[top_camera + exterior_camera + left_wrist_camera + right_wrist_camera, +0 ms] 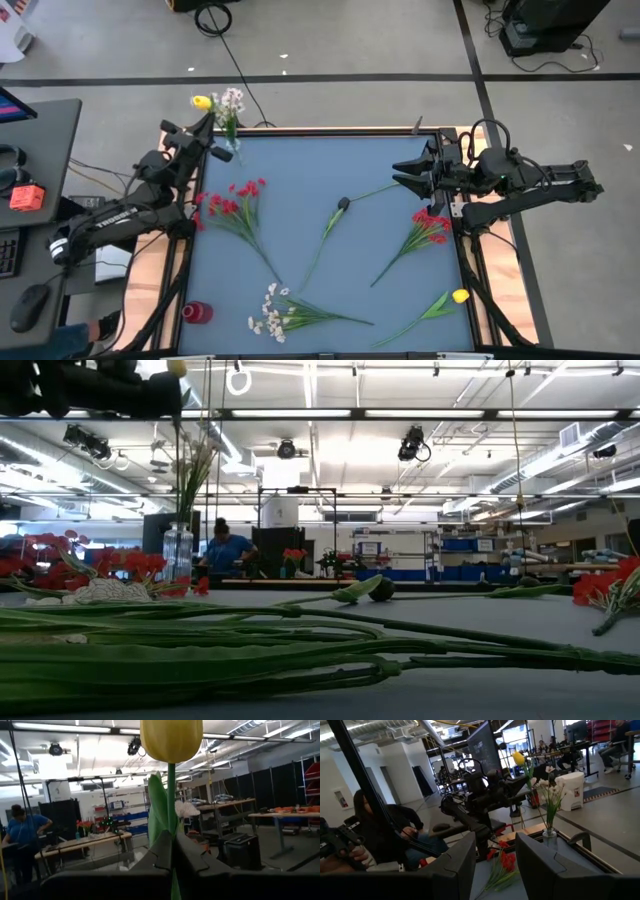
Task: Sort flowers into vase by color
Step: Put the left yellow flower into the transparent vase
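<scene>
My left gripper [207, 122] [171, 836] hangs above the table's far left corner, shut on a yellow tulip [202, 102] [171, 739]. It is beside the clear vase [178, 550] [549, 838], which has white blossom sprigs [232, 101] standing in it. My right gripper [403, 176] [492, 862] hovers open over the table's right side and touches nothing. Lying flat on the blue mat are two red sprigs [236, 205] [430, 226], a dark-budded stem [342, 206], a white sprig [272, 316] and another yellow tulip [458, 296]. My left gripper pinches the yellow tulip's green stem [171, 815] between its two fingers, a short way below the bud. The fingers lie across the stem. The tulip is lifted clear and stands upright, with the bud above the fingers and a leaf beside the stem.
A small red container [197, 312] stands at the table's near left corner. The wooden table frame [330, 129] borders the mat. A desk with a keyboard and mouse sits left of the table. People work in the room behind.
</scene>
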Tool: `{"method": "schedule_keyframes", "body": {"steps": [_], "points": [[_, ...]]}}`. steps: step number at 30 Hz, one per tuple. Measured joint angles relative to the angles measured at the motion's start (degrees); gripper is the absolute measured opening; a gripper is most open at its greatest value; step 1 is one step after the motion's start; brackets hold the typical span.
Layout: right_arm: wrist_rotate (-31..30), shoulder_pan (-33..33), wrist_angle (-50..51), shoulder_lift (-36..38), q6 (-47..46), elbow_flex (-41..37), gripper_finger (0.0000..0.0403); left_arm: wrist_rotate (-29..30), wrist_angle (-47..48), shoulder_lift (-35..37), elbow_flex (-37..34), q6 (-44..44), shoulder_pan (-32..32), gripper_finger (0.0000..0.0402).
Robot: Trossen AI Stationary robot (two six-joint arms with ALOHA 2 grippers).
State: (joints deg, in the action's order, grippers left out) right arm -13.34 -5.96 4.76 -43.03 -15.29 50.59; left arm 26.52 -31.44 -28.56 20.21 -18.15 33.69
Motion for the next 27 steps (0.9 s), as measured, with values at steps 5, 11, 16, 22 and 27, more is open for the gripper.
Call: {"method": "schedule_keyframes", "body": {"steps": [5, 11, 16, 22, 27], "points": [[0.00, 0.00, 0.01, 0.00, -0.01, 0.00, 0.0147, 0.94, 1.91, 0.02, -0.02, 1.75, 0.35, 0.0012], [0.01, 0.00, 0.02, 0.00, 0.00, 0.00, 0.0147, 4.29, 5.45, 0.07, -0.04, 5.01, 0.33, 0.0012], [0.02, 0.00, -0.01, 0.00, 0.00, 0.00, 0.0147, 8.37, 7.52, 0.10, -0.04, 10.79, 0.33, 0.0012], [0.02, 0.00, 0.02, 0.00, 0.00, 0.00, 0.0147, 11.41, 13.15, 0.11, -0.04, 16.60, 0.33, 0.0034], [0.01, 0.01, 0.02, 0.00, 0.00, 0.00, 0.0147, 11.37, 17.81, 0.07, -0.07, 22.19, 0.33, 0.0070]]}}
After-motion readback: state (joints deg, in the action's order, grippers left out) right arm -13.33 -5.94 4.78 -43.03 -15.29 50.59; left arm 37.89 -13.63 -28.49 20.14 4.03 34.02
